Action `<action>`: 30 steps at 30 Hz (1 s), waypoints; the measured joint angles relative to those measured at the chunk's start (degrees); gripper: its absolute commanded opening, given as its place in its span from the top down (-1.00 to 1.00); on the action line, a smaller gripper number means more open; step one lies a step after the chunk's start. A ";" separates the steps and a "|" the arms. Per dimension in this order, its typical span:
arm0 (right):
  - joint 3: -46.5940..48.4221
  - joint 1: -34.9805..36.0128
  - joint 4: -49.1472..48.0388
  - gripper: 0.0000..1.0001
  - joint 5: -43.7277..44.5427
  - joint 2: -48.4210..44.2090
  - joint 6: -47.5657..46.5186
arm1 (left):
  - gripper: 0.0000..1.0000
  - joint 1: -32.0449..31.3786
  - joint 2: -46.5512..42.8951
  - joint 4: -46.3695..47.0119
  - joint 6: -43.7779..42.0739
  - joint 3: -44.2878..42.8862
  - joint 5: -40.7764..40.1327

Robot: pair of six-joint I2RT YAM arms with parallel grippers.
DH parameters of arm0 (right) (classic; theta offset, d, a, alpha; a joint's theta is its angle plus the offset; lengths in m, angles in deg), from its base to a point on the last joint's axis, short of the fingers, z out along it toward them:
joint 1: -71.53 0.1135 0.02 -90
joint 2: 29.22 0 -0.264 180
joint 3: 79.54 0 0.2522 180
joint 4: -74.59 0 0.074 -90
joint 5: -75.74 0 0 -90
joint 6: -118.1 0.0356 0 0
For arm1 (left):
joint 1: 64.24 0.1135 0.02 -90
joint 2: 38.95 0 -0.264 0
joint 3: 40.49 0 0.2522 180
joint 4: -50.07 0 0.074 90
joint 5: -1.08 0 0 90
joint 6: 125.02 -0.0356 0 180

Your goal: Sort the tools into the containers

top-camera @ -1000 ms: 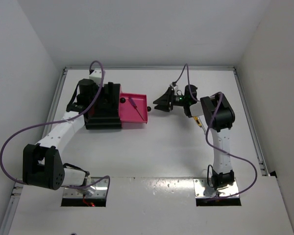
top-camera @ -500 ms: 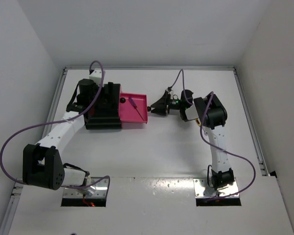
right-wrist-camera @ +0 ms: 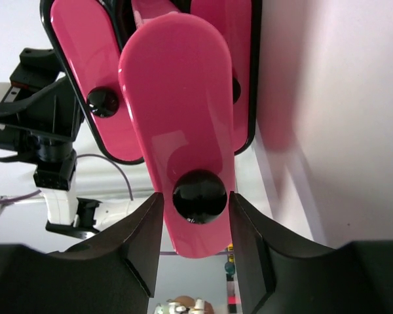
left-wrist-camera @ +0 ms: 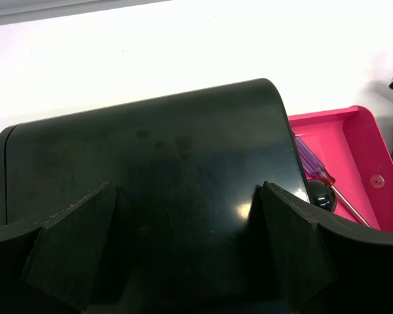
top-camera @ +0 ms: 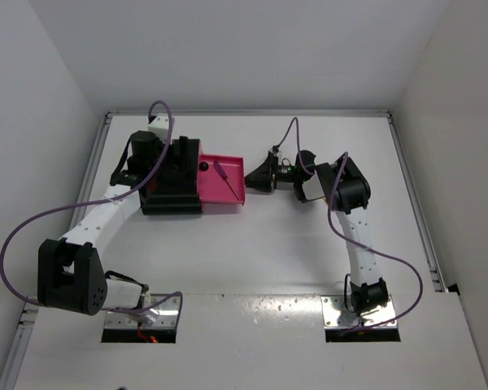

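Viewing from above, the open drawer (top-camera: pixel 234 195) is seen extended right of the cabinet (top-camera: pixel 171 201), with the screwdriver (top-camera: pixel 225 177) inside. At the left wrist, the left gripper (left-wrist-camera: pixel 187 190) is spread wide over the cabinet. At the right wrist, the knob (right-wrist-camera: pixel 199 195) is flanked narrowly by the right gripper (right-wrist-camera: pixel 195 203); clamping cannot be told. An off-centre push could cause a slip off the knob.

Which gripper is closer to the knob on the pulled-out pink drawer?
Right. The right gripper has its jaws flanking the knob; the left gripper sits over the black cabinet behind the drawer.
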 measured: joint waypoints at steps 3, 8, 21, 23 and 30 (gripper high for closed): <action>0.50 0.33 -0.24 0.20 -0.20 0.61 1.46 | -1.00 0.00 0.00 0.02 0.00 0.00 0.00; 0.55 0.59 -0.37 0.51 -0.44 0.96 2.95 | -1.00 0.00 0.00 0.02 0.00 0.00 0.00; 0.55 0.90 -0.33 0.79 -0.55 0.28 2.75 | -1.00 0.00 -0.02 0.24 0.00 0.15 0.07; 0.55 1.36 -0.15 0.81 -0.52 -0.15 2.58 | -1.00 0.00 -0.02 0.37 -0.02 0.22 0.07; 0.31 3.37 0.59 0.87 -0.35 -3.23 1.25 | -1.00 0.00 -0.07 0.57 -0.02 0.33 0.13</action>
